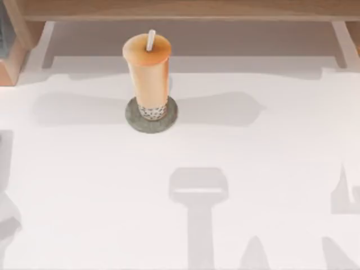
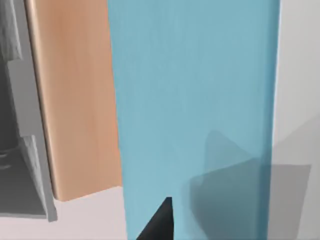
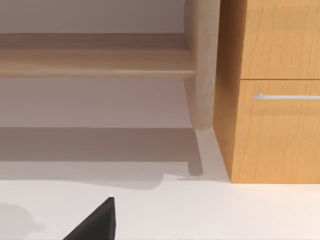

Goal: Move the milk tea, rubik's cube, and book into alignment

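The milk tea [image 1: 147,73], a tall clear cup of orange-tan drink with a white straw and dark pearls, stands upright at the table's back, left of centre. A flat light-blue slab [image 2: 195,100], which looks like the book, lies under my left wrist camera. A dark part of my left gripper [image 2: 159,222] hangs just over its near end. A dark part of my right gripper [image 3: 97,222] hovers above bare white table near the back right corner. The rubik's cube is out of view.
A flat round grey disc [image 1: 169,118] lies under the cup. A wooden shelf rail [image 1: 180,8] runs along the back. A wooden cabinet [image 3: 280,125] with a drawer handle stands by the right gripper. A wooden panel [image 2: 75,100] borders the blue slab.
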{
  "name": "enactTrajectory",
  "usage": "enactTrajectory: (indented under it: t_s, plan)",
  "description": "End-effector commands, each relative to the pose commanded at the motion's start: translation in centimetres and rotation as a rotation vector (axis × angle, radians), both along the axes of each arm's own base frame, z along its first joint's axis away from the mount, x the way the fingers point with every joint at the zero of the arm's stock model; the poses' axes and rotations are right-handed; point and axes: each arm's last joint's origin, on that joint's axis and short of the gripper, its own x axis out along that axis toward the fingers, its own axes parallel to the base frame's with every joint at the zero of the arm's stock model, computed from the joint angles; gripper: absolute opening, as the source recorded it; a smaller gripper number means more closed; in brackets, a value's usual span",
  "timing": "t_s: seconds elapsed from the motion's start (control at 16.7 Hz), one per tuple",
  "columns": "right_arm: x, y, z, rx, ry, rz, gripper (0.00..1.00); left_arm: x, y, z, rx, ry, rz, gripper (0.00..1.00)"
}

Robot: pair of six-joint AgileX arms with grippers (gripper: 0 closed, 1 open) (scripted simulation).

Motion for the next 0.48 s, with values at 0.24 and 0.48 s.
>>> enactTrajectory:
  t_s: [0.24,0.48]
  plan:
    - [0.00,0.00,0.00,0.000,0.000,0.000,1.00,0.00,0.00,0.00,0.000,0.000,0.000,1.00]
    - [0.00,0.00,0.00,0.000,0.000,0.000,1.00,0.00,0.00,0.00,0.000,0.000,0.000,1.00]
